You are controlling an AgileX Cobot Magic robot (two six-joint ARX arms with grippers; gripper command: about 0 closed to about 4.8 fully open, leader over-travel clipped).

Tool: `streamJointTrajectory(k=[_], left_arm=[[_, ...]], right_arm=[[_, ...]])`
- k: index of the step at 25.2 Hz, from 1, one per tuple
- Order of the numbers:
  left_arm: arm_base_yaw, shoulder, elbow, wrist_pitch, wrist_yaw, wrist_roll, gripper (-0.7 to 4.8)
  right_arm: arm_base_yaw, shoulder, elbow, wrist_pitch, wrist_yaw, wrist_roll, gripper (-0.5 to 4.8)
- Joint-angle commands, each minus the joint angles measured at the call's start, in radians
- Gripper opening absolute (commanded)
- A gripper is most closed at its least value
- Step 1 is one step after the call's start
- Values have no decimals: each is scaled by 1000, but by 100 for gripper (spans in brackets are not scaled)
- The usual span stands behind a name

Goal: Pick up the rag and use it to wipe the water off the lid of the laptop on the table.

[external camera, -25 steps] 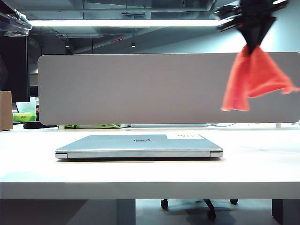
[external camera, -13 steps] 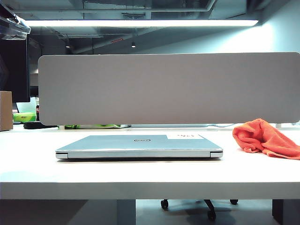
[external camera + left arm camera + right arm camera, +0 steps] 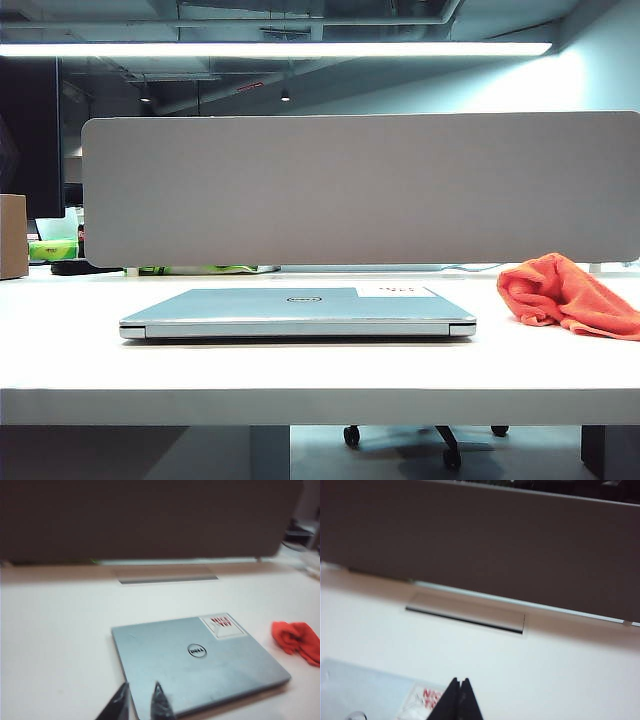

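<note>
The silver-blue laptop (image 3: 290,308) lies closed on the white table (image 3: 300,372), its lid (image 3: 200,665) showing a dark oval logo and a white red-printed sticker (image 3: 222,625). I can make out no water on the lid. The orange-red rag (image 3: 565,295) lies crumpled on the table to the right of the laptop, apart from it, and neither gripper touches it. My left gripper (image 3: 141,685) hangs nearly shut and empty above the laptop's near left corner. My right gripper (image 3: 459,681) is shut on nothing, above the table by the lid's sticker (image 3: 427,700). Neither gripper shows in the exterior view.
A grey divider panel (image 3: 360,190) stands along the table's back edge. A cable slot (image 3: 167,575) is set into the table behind the laptop. A cardboard box (image 3: 12,235) sits at the far left, with a dark monitor above it.
A second ago my right gripper held the rag high at the upper right. The rag then dropped onto the table right of the laptop, and both arms left the exterior view.
</note>
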Motion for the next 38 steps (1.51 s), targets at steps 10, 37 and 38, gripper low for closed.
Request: streamJointTrajectory(k=[10,37,38], left_arm=[[8,-299,-201,-31,-261,-2,59],[12,-299,-459,169,-350,-21,58],[12,-299,-468,170,-349,-21,58]], right_arm=[[10,-362,-247,161,90,241,-9],[9,-931,-247,-649,174,240,-9],[9,-941,-247,-667,174,240,-9]])
